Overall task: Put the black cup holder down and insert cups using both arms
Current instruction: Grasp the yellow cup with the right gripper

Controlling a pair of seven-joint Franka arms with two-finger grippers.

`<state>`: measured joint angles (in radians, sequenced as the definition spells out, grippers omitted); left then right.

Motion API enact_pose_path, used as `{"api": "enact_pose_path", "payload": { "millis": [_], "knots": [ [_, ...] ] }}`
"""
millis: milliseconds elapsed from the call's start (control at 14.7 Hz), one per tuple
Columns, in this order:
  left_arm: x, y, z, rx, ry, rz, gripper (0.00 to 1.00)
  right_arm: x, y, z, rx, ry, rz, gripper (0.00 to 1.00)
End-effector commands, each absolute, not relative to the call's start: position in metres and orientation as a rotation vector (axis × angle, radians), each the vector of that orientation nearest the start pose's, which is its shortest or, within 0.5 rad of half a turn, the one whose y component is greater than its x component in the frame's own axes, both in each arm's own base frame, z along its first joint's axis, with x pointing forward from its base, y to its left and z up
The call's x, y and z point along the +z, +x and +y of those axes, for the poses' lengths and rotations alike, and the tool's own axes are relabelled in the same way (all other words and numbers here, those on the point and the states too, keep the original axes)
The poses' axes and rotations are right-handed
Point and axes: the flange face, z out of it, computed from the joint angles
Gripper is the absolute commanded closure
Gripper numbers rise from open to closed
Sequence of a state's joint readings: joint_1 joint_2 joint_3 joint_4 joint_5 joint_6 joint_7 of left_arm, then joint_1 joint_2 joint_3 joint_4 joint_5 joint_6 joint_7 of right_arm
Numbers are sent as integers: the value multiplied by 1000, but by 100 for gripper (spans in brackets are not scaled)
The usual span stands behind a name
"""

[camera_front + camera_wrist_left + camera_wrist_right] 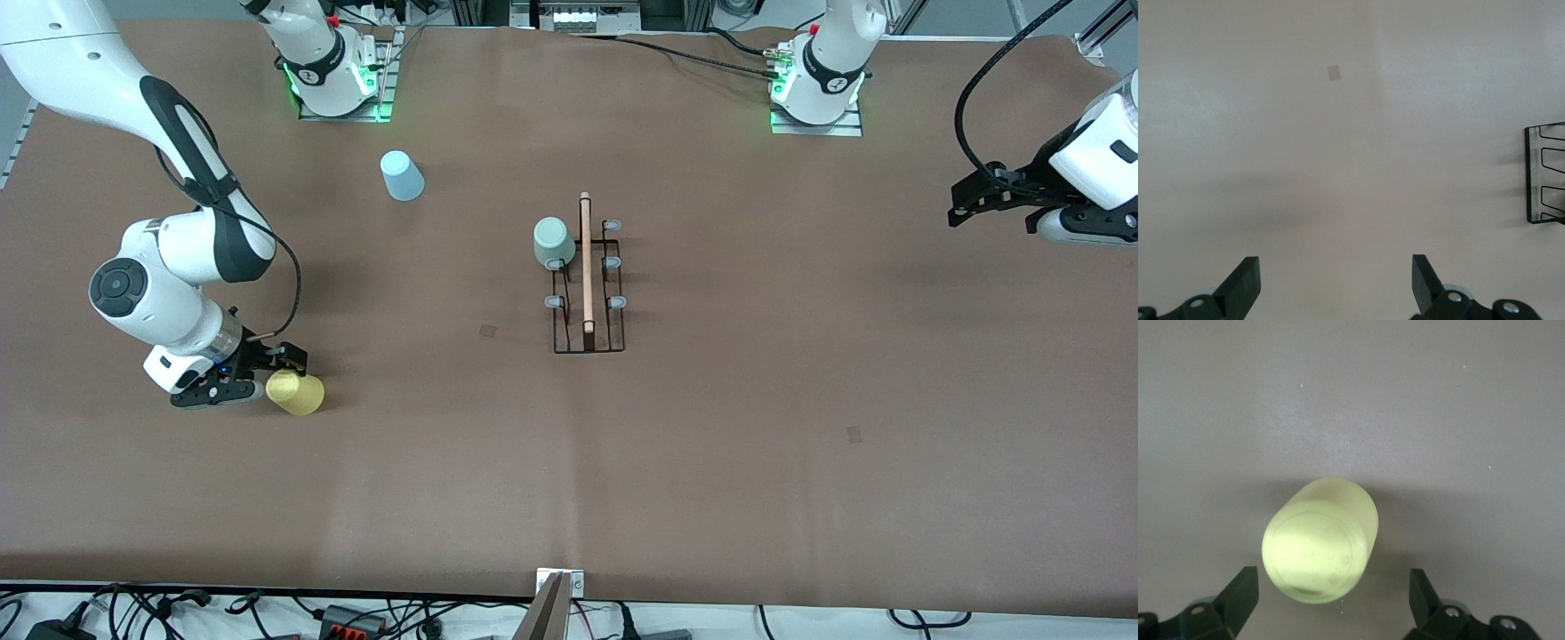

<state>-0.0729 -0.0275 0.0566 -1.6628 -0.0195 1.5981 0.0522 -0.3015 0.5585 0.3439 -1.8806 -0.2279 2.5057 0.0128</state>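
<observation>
The black cup holder (587, 298) stands mid-table, and its end shows in the left wrist view (1545, 173). A mint green cup (554, 242) sits upside down on a prong at the end of the rack nearest the robots' bases. A yellow cup (296, 392) stands mouth down toward the right arm's end of the table. My right gripper (267, 378) is open beside the yellow cup (1319, 540), with a finger on each side of its base and not touching (1331, 583). A light blue cup (402, 175) stands mouth down near the right arm's base. My left gripper (991, 209) is open and empty (1335, 267).
The brown table cover (800, 400) bears small dark patches (488, 330) (854, 434), and one shows in the left wrist view (1333, 73). Cables lie along the table's near edge (356, 613). The left arm waits over its end of the table.
</observation>
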Motion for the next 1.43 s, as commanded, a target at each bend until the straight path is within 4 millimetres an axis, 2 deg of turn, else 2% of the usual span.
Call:
{"api": "enact_pose_path", "payload": {
  "millis": [0,544,883,1155,1223,1359],
  "knots": [
    [605,545,-9,60,-3163,123,0,232,650,20,-195,-3091,-253,0],
    [605,545,-7,62,-3163,116,0,232,657,18,-218,-3086,-247,0],
    [605,545,-8,65,-3163,118,0,233,662,25,-235,-3080,-260,0],
    [605,545,-7,62,-3163,116,0,232,662,27,-233,-3081,-278,20],
    [605,545,-7,65,-3163,116,0,232,662,26,-233,-3082,-283,28],
    [605,545,-8,62,-3163,118,0,232,662,27,-234,-3081,-296,51]
  ]
}}
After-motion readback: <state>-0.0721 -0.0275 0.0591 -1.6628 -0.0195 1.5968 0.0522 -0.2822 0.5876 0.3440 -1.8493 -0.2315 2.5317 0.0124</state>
